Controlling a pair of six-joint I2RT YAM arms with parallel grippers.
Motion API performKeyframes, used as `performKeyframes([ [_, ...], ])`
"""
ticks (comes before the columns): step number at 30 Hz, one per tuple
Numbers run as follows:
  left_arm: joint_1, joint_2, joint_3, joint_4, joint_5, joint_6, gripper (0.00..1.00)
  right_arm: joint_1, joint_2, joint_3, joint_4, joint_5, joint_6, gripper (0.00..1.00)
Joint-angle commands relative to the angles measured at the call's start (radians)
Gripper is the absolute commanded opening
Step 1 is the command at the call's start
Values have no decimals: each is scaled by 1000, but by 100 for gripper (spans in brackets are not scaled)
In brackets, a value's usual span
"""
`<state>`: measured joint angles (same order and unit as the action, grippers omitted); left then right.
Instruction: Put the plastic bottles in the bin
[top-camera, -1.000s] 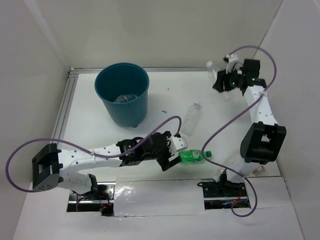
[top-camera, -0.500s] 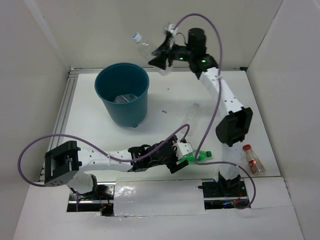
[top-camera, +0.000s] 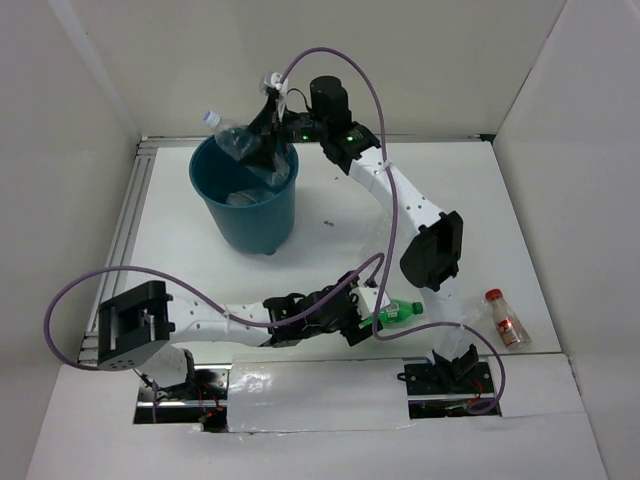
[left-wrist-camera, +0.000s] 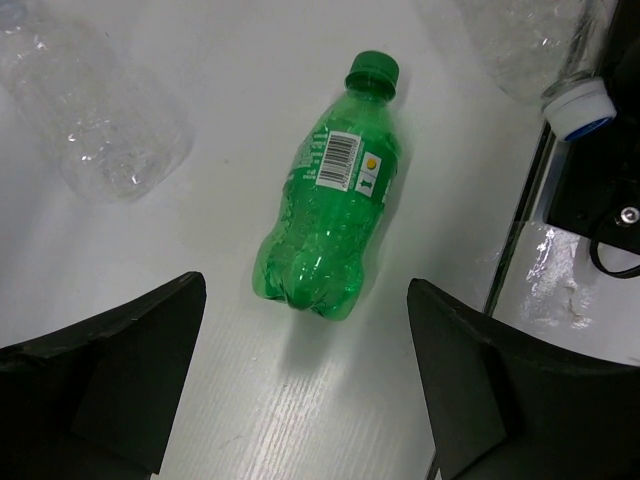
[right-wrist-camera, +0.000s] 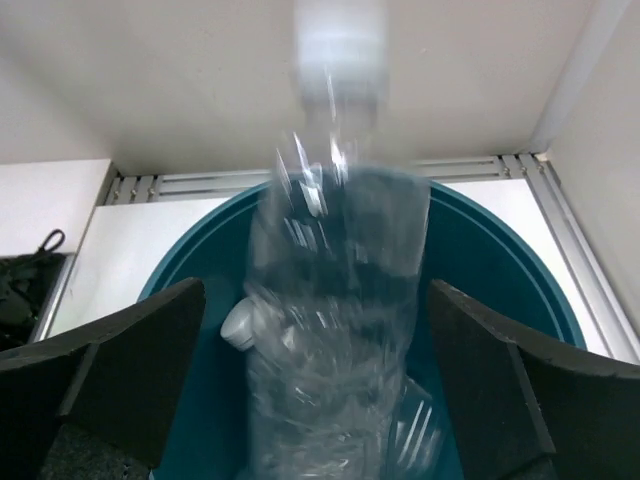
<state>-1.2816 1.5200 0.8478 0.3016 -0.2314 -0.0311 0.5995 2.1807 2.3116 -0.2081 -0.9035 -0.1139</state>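
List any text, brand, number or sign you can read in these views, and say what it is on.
No text reads clearly in any view.
On the green bottle: a white label with a barcode and a yellow dot; its print is too small to read.
On the red-capped bottle: the label is too small to read.
On the clear bottle over the bin: blurred, no label visible.

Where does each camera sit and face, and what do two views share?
Top external: above and behind, looking down on the round teal-blue plastic bin and both arms.
Left wrist: looks down past the left end effector at the green plastic bottle.
Right wrist: faces the bin past the right end effector and a clear plastic bottle.
Shared: top and left wrist show the green bottle.
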Motion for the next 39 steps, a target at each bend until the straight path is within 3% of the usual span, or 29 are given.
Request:
performKeyframes([
  [1, -5, 52, 17, 93, -6, 17, 94, -12, -16, 40, 59, 47, 28, 99],
  [8, -5, 164, 85, 102, 26, 115, 94, -213, -99, 100, -13, 129, 97, 99],
  [12, -5, 238, 140, 116, 26, 158, 94, -433, -217, -128, -69, 54, 77, 99],
  [17, 4, 338, 200, 82, 58, 168, 92, -599, -445, -469, -160, -2, -35, 99],
  [21, 4, 370, 212, 61, 79, 145, 68, -727, -582, -705, -200, -20, -73, 99],
  [22, 4, 370, 212, 51, 80, 131, 55, -753, -607, -791, -200, -20, -73, 97],
  [24, 14, 359, 221, 25, 80, 120, 43, -823, -675, -859, -214, -20, -108, 94],
  [25, 14, 359, 221, 12, 80, 109, 30, -845, -696, -915, -227, -20, -118, 93],
  [26, 14, 349, 247, -10, 80, 97, 3, -884, -714, -938, -238, -20, -130, 92],
  [32, 33, 154, 287, -96, -5, 68, 0, -1015, -826, -1029, -347, 41, -184, 86],
  [35, 82, 12, 332, -160, -54, 45, 0, -1107, -855, -1072, -385, 54, -207, 73],
  [38, 162, -82, 382, -193, -54, 36, 0, -1181, -855, -1107, -425, 15, -242, 43],
  [39, 185, -107, 399, -193, -54, 25, 0, -1191, -855, -1130, -425, 15, -257, 38],
])
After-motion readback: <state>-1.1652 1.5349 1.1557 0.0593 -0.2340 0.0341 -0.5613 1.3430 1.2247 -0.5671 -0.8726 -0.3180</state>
